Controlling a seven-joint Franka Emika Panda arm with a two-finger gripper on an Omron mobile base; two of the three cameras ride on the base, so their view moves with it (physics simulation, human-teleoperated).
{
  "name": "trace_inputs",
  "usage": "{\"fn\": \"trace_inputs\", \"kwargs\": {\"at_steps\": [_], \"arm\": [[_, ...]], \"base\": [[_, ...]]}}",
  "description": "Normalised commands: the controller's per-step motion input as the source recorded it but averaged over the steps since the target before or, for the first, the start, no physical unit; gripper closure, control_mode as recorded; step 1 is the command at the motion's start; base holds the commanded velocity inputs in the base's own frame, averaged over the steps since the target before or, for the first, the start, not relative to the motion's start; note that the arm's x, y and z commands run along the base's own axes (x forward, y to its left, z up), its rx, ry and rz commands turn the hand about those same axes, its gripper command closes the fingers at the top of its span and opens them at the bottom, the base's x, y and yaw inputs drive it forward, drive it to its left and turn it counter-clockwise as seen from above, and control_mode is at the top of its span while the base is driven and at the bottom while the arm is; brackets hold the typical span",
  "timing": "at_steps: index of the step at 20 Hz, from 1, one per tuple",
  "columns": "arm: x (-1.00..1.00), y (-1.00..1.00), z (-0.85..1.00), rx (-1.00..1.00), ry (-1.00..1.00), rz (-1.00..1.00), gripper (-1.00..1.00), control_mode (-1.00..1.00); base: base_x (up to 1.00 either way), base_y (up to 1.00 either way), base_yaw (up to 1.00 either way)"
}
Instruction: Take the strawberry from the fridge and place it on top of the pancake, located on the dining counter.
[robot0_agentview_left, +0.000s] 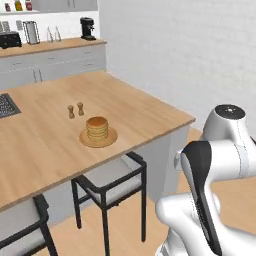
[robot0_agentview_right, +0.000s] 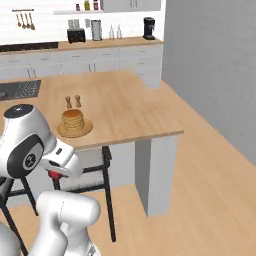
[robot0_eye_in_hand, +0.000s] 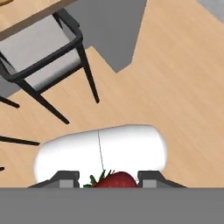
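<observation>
My gripper (robot0_eye_in_hand: 108, 178) is shut on the strawberry (robot0_eye_in_hand: 117, 180), a dark-red berry with green leaves wedged between the two finger tips. The right base view has the hand low beside the robot, below counter height, with a bit of red strawberry (robot0_agentview_right: 54, 174) under it. The pancake (robot0_agentview_left: 97, 128) (robot0_agentview_right: 73, 120) is a golden stack on a tan plate (robot0_agentview_left: 111, 138), near the front edge of the light-wood dining counter (robot0_agentview_left: 135, 107) (robot0_agentview_right: 125, 105). The fridge is out of view.
Two small brown shakers (robot0_agentview_left: 75, 110) (robot0_agentview_right: 73, 101) stand just behind the pancake. Black-framed stools (robot0_agentview_left: 111, 182) (robot0_eye_in_hand: 43, 57) sit under the counter's edge. A dark inset panel (robot0_agentview_right: 20, 90) lies at the counter's left. The wall counter (robot0_agentview_right: 100, 45) holds appliances. Wood floor stretches to the right.
</observation>
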Motion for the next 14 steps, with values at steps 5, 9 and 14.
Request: {"fn": "trace_inputs", "kwargs": {"at_steps": [5,9,14], "arm": [[0.00,0.00,0.00,0.00,0.00,0.00,1.00,1.00],[0.00,0.00,0.00,0.00,0.00,0.00,1.00,1.00],[0.00,0.00,0.00,0.00,0.00,0.00,1.00,1.00]], "base": [[0.25,-0.25,0.71],[0.43,0.00,0.67],[0.54,0.00,0.23]]}}
